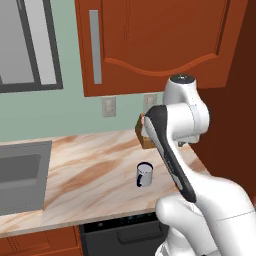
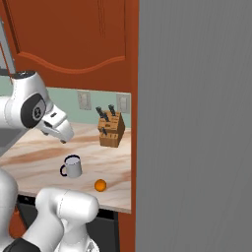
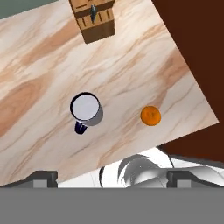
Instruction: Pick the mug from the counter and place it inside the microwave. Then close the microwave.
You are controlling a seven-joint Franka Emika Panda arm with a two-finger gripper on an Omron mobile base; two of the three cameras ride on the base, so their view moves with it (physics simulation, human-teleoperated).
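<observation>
The white mug with a dark blue rim stands upright on the marbled counter, its dark handle pointing toward the counter's front edge. It is also seen near the front edge in the left base view as the mug and in the right base view as the mug. My gripper hangs well above the counter and looks straight down, with the mug ahead of it and slightly left. Its fingertips stand wide apart with nothing between them. The microwave is out of view.
A small orange fruit lies right of the mug. A wooden knife block stands at the back by the wall. The grey refrigerator bounds the counter on the right, and a sink is set in at the left.
</observation>
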